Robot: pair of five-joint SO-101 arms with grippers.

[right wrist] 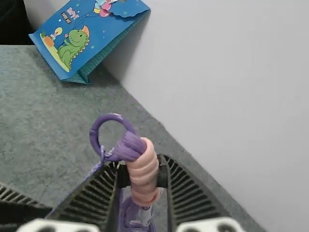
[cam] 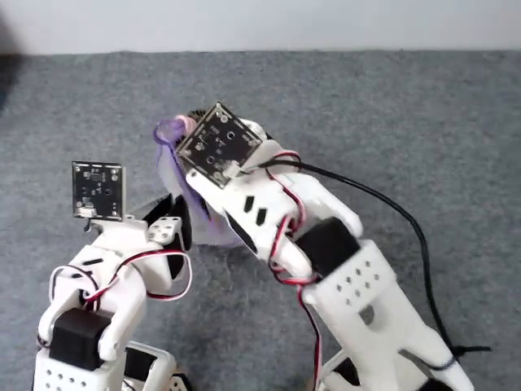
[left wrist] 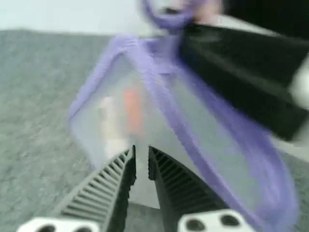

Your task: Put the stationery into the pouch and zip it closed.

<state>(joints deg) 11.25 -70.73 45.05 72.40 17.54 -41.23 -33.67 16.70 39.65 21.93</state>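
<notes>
The pouch (left wrist: 193, 125) is translucent with purple trim and stands tilted up off the grey mat between the two arms (cam: 172, 175). Inside it show an orange item (left wrist: 133, 108) and a white item (left wrist: 108, 121). My left gripper (left wrist: 141, 153) is shut in front of the pouch. At the pouch's top, my right gripper (right wrist: 141, 169) is shut on the pink zipper pull (right wrist: 144, 166), which carries a purple ring (right wrist: 108, 133). In the high view the ring (cam: 168, 130) sticks out beside the right arm's camera board. The right gripper's black body (left wrist: 241, 72) crosses the left wrist view.
A blue gift bag (right wrist: 82, 36) with a dinosaur print leans against the white wall (right wrist: 227, 96) at the mat's far edge. Grey mat (cam: 383, 122) stretches open to the right of the arms. A black cable (cam: 407, 220) trails over the right arm.
</notes>
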